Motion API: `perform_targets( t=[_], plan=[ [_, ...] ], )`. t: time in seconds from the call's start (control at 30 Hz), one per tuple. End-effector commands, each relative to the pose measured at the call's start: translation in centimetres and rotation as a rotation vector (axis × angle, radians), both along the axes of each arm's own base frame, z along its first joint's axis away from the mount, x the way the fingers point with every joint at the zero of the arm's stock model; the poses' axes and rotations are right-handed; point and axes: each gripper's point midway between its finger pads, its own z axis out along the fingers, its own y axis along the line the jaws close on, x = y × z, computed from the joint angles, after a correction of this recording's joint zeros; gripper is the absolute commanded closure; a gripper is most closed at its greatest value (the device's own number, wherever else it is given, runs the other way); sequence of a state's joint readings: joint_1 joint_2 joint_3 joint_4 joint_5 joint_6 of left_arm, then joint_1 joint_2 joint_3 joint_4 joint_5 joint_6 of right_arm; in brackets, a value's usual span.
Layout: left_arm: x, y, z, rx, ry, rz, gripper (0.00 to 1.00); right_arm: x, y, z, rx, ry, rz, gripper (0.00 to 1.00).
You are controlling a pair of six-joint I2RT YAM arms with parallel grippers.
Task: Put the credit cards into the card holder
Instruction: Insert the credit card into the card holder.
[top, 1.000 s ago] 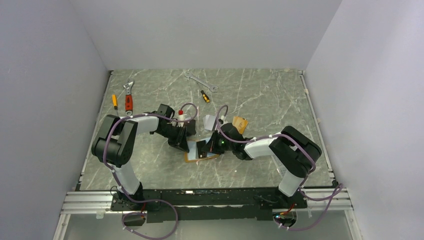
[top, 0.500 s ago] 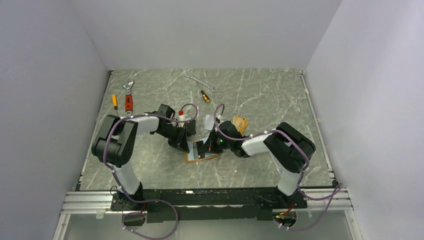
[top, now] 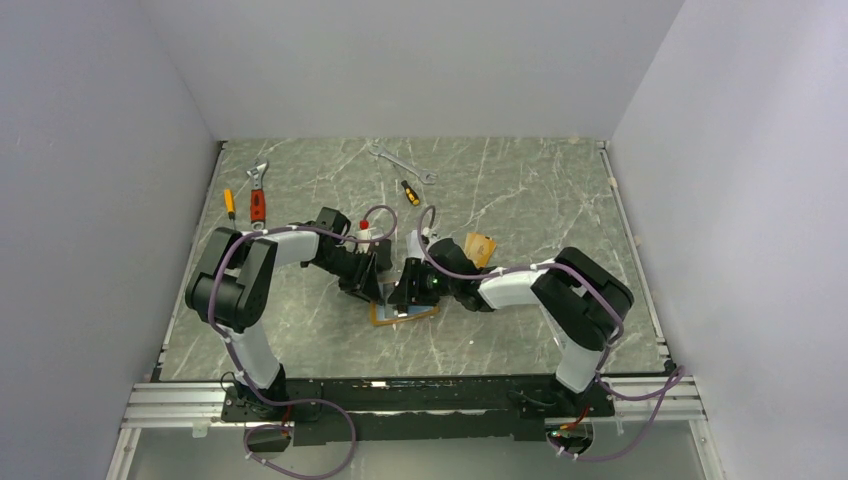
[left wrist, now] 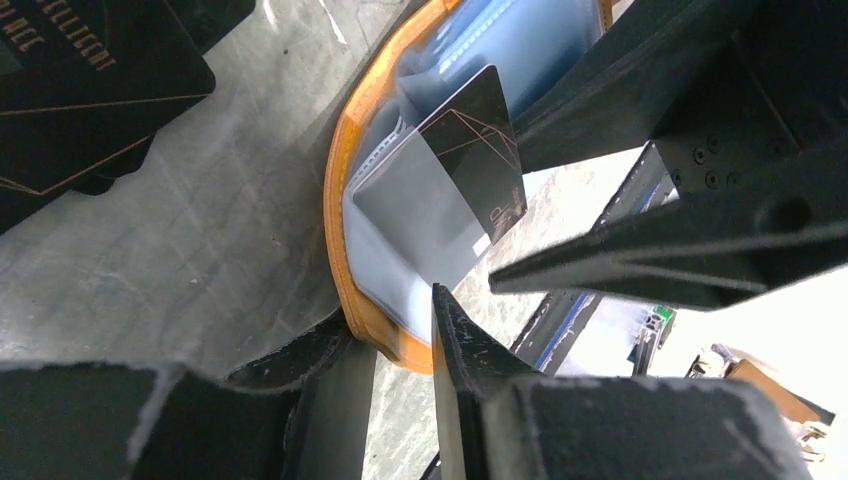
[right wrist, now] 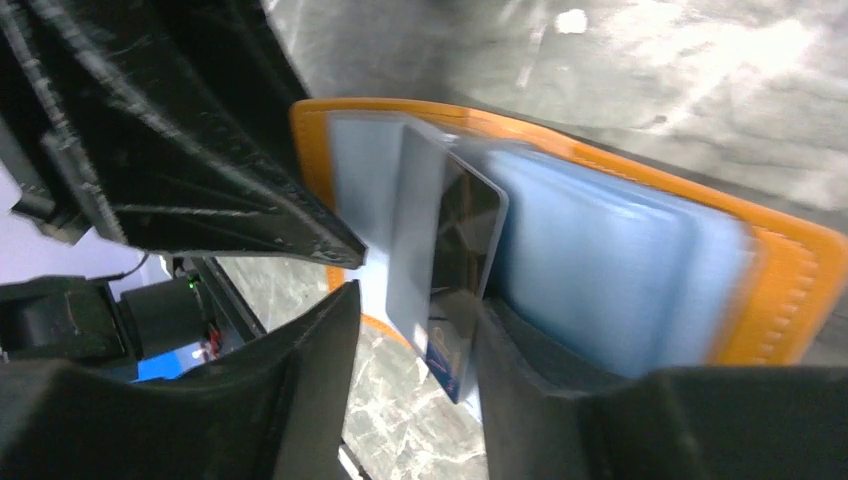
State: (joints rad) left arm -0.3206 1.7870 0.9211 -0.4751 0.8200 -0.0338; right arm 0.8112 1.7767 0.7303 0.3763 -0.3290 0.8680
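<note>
The orange card holder (top: 402,316) lies open on the table between my two arms. In the left wrist view a dark credit card (left wrist: 478,140) sits partly inside a clear pocket of the card holder (left wrist: 345,200). My right gripper (right wrist: 420,310) is open around that card (right wrist: 462,262), with a gap showing on its left side. My left gripper (left wrist: 390,325) straddles the holder's orange edge, its jaws standing apart. In the top view the left gripper (top: 375,287) and the right gripper (top: 404,296) meet over the holder. An orange-tan card (top: 480,247) lies behind the right arm.
At the back left lie a red-handled wrench (top: 258,196) and a yellow screwdriver (top: 229,203). A spanner (top: 402,163) and a small screwdriver (top: 410,192) lie at the back middle. A red part sits on the left wrist. A black printed flat item (left wrist: 90,90) lies beside the holder.
The right gripper has moved left over the holder and opened off the dark card, which stays in the pocket. The left gripper's jaws have widened on the holder's edge.
</note>
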Motion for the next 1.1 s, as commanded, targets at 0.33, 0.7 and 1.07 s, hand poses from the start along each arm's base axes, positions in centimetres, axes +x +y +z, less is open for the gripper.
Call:
perform_targets(
  t=[0.33, 0.7, 1.07],
  plan=[
    [1.9, 0.5, 2.0, -0.068, -0.105, 0.025, 0.72, -2.6, -3.8, -3.0, -0.354, -0.057, 0.01, 0.41],
    [1.5, -0.4, 1.7, -0.099, -0.084, -0.002, 0.76, -3.4, -2.2, -3.2, -0.433, -0.087, 0.077, 0.31],
    [1.7, 0.2, 1.4, -0.069, -0.112, -0.021, 0.99, -2.9, -2.1, -0.8, -0.372, -0.109, 0.095, 0.32]
  ],
)
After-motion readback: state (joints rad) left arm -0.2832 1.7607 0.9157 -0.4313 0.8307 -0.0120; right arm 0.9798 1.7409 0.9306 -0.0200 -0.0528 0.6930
